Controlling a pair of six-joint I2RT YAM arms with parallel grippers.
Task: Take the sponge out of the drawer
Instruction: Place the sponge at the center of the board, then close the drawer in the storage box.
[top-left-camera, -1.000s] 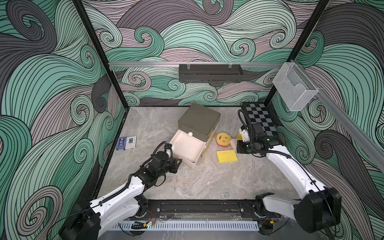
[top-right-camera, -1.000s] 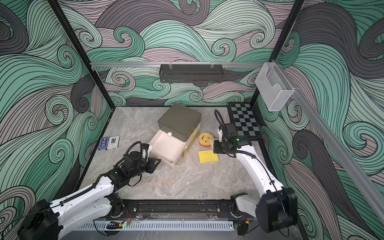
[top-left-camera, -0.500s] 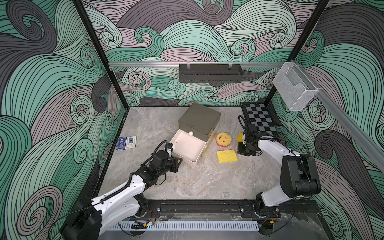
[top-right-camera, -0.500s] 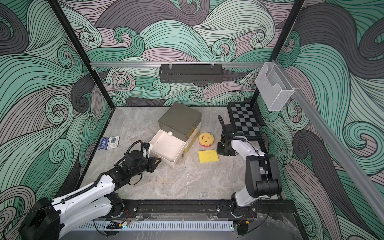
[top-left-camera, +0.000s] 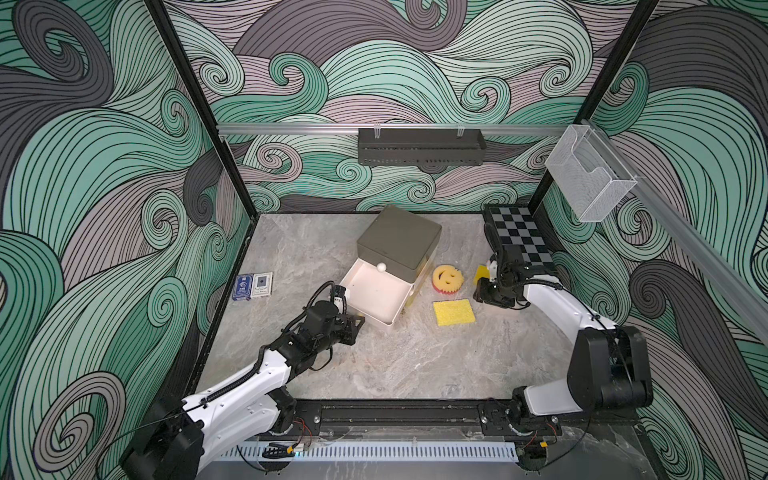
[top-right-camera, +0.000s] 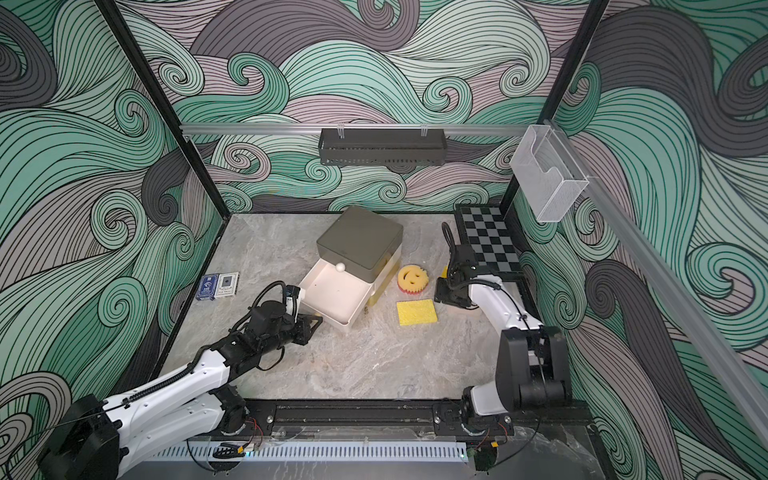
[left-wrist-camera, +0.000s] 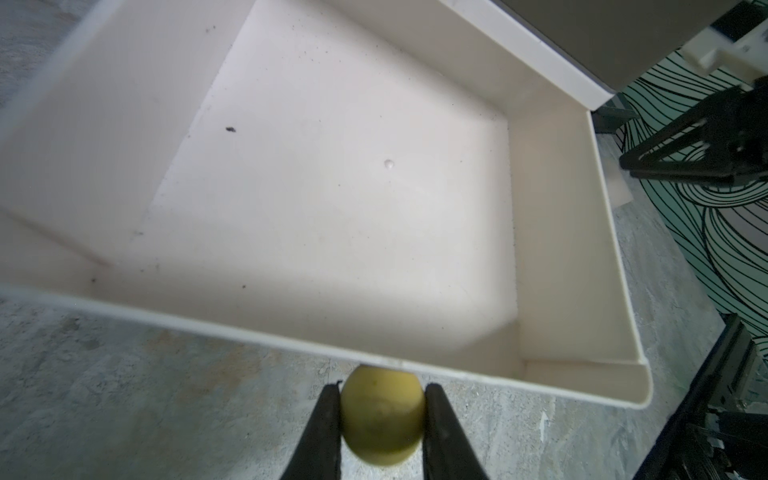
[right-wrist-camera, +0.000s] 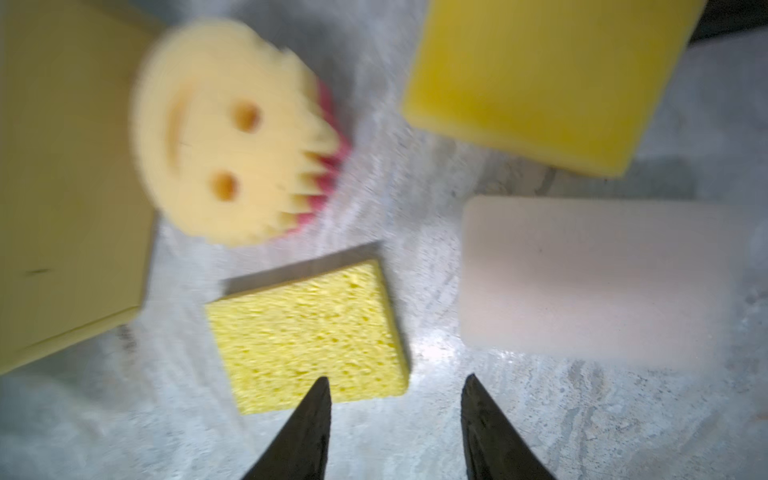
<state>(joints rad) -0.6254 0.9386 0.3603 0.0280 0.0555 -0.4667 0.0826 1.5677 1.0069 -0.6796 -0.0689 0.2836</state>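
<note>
Right gripper (right-wrist-camera: 395, 378) was shut; now it is spread, and the white sponge (right-wrist-camera: 594, 278) lies free on the bench (right-wrist-camera: 415, 436), middle right of the right wrist view. Left gripper (left-wrist-camera: 382, 386) pinches the knob (left-wrist-camera: 382, 424) of the empty drawer (left-wrist-camera: 561, 249). Job looks done.

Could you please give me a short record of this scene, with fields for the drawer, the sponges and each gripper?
drawer: pulled open, empty
left gripper: shut on the drawer's knob
right gripper: open, holding nothing, close to the white sponge
on the table: white sponge, smiley sponge, flat yellow sponge, yellow block
task: no sponge left in the drawer
</note>
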